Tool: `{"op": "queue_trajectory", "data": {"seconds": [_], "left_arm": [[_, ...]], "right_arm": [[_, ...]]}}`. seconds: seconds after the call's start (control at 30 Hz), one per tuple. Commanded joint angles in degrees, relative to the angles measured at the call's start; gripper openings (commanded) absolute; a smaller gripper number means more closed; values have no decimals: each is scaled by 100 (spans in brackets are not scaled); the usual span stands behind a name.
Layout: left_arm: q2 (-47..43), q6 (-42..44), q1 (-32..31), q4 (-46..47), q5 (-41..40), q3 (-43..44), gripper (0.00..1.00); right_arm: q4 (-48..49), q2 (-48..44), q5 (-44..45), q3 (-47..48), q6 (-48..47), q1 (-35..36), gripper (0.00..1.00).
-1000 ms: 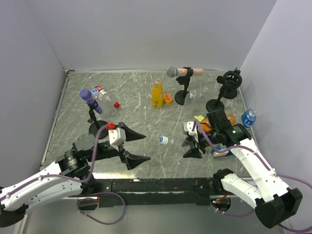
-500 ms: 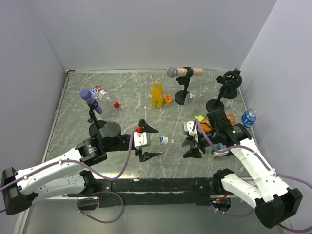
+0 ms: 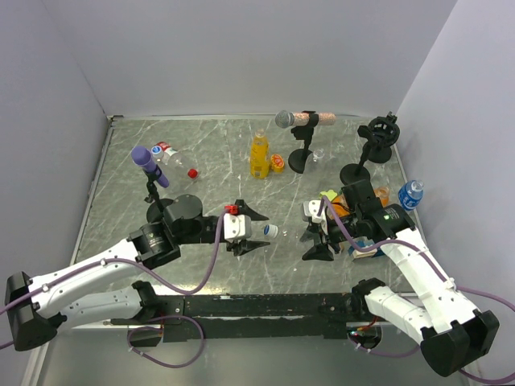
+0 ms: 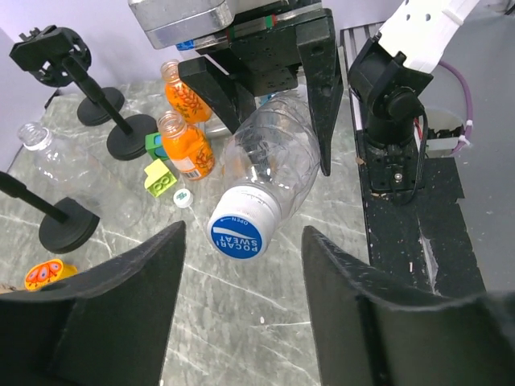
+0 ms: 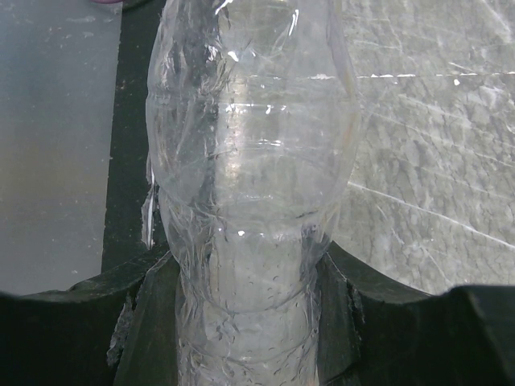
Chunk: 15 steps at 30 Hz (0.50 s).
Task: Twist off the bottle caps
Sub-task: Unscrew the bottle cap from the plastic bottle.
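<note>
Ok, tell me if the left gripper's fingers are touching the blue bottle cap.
Apart. Left wrist view: the open left gripper flanks the clear bottle and its blue cap, with a visible gap between the cap and both fingers.

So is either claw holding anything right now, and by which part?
The right claw grips the clear bottle around its body, away from the cap. The left claw is open and holds nothing.

clear bottle [image 5: 249, 201]: thin transparent plastic, glossy, crinkled and dented;
cap [image 4: 244, 233]: smooth plastic, blue top printed in white, white side;
table [image 3: 225, 153]: grey veined stone look, smooth, a faint sheen is seen;
left fingers [image 4: 113, 322]: black plastic, matt, no shine is given off;
walls [image 3: 241, 56]: plain and matt;
stand base [image 4: 68, 229]: black, smooth, dull finish
</note>
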Motion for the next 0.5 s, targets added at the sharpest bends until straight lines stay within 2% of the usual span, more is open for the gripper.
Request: {"op": "queue_trajectory", "data": {"seconds": [0.0, 0.27, 0.47], "left_arm": [[98, 73, 45, 149, 311, 252, 58], [168, 21, 71, 166, 399, 287, 47], [177, -348, 89, 360, 549, 243, 28]], "right_arm": [[183, -77, -235, 13, -100, -31, 27], [183, -77, -244, 22, -100, -40, 27], [174, -68, -235, 30, -100, -40, 27]]}}
